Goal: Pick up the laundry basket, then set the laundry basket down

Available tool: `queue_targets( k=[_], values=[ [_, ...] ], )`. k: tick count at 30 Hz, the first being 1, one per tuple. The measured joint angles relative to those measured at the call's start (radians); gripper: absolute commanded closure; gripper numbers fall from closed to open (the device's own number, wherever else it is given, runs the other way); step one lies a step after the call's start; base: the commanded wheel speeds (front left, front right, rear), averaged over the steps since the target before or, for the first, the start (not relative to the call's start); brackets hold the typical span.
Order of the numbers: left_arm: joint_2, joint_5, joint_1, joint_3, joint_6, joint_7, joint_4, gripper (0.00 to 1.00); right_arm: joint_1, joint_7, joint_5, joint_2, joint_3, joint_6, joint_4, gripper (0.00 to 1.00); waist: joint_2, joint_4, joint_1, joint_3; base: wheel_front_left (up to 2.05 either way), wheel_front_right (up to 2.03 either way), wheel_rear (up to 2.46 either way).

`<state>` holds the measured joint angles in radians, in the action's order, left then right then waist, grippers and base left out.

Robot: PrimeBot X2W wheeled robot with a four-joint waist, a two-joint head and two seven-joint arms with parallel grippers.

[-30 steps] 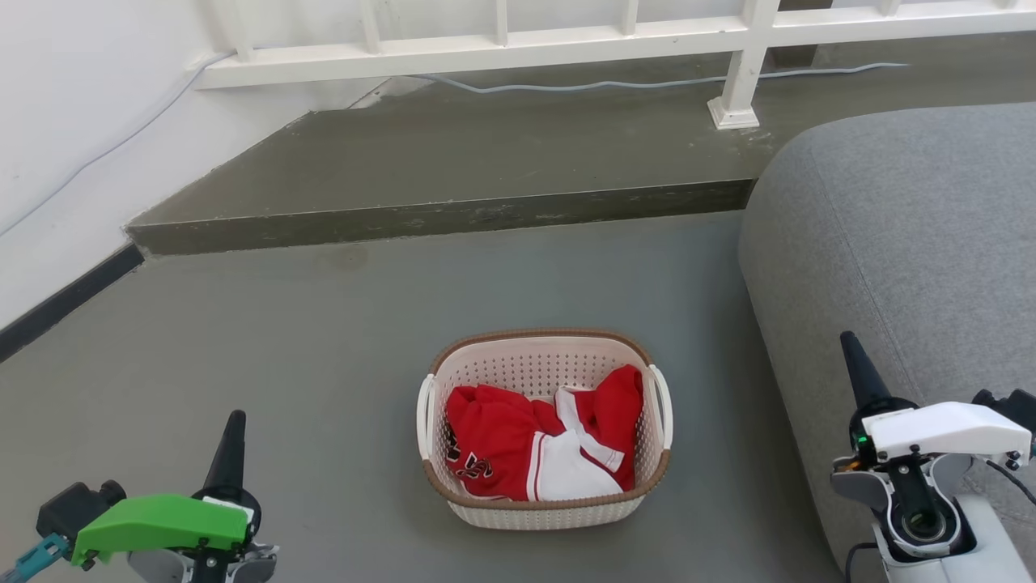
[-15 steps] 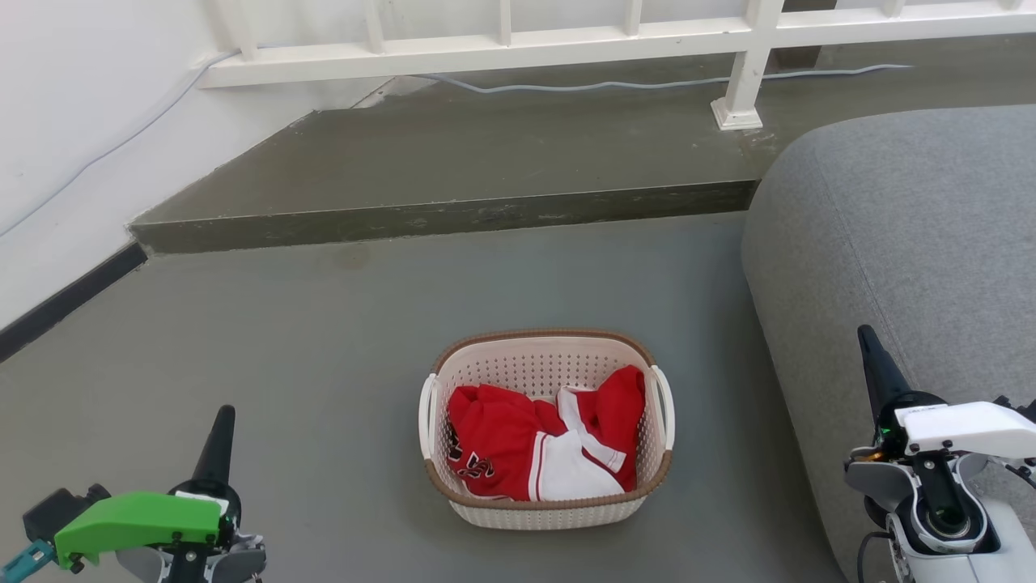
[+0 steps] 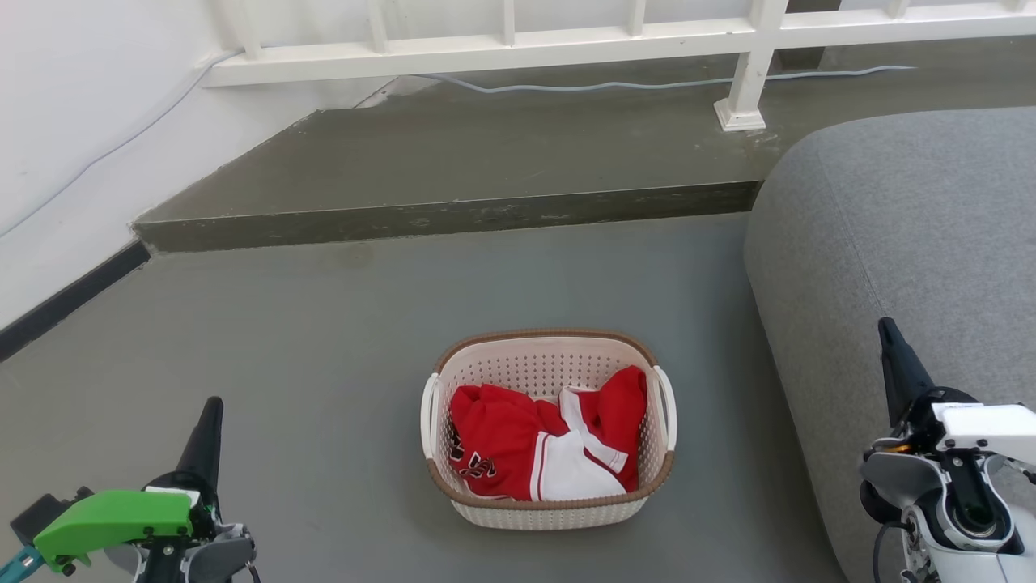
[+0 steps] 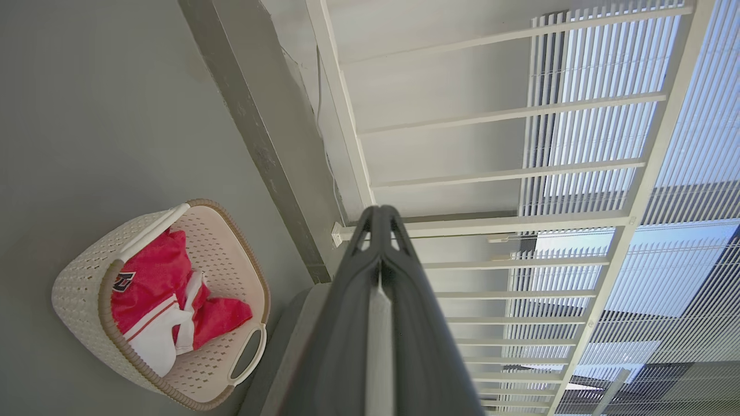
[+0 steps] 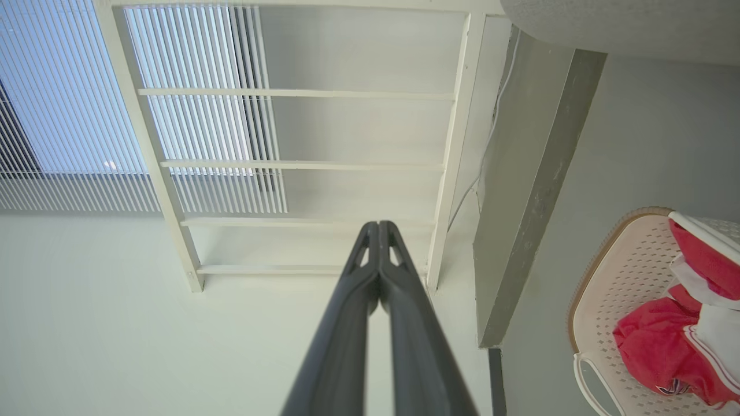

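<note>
The laundry basket (image 3: 486, 502) stands on the grey floor in the lower middle of the head view, cream with a brown rim and white side handles. Red and white clothing (image 3: 541, 449) lies inside it. The basket (image 4: 75, 277) appears at the lower left of the left wrist view and the basket (image 5: 618, 277) at the right edge of the right wrist view. My left gripper (image 3: 206, 421) is shut at the lower left, well apart from the basket. My right gripper (image 3: 890, 340) is shut at the lower right, over the sofa's edge. Both hold nothing.
A grey sofa (image 3: 898, 227) fills the right side. Behind the basket a raised concrete step (image 3: 453, 214) runs across, with a white railing (image 3: 518, 48) and a cable (image 3: 647, 82) on it. A white wall (image 3: 73, 121) stands at the left.
Both grippers have drifted outward, the left one to the left, the right one to the right. The basket has stayed where it was.
</note>
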<state>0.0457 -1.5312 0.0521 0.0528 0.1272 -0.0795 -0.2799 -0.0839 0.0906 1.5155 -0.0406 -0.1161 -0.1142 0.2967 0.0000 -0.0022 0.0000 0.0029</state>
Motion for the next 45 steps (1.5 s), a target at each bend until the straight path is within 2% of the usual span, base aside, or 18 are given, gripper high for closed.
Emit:
queue_targets(
  k=[8, 45],
  values=[
    [-0.001, -0.078, 0.005, 0.015, 0.0, -0.018, 0.001, 1.0, 0.0, 0.021, 0.081, 0.001, -0.023, 0.0, -0.007, 1.0, 0.0, 0.002, 0.0, 0.0, 0.0, 0.0, 0.0],
    [-0.002, -0.078, 0.005, 0.016, 0.0, -0.022, 0.002, 1.0, 0.0, 0.021, 0.083, 0.001, -0.024, 0.0, -0.01, 1.0, 0.0, 0.002, 0.0, 0.0, 0.0, 0.0, 0.0]
  ],
)
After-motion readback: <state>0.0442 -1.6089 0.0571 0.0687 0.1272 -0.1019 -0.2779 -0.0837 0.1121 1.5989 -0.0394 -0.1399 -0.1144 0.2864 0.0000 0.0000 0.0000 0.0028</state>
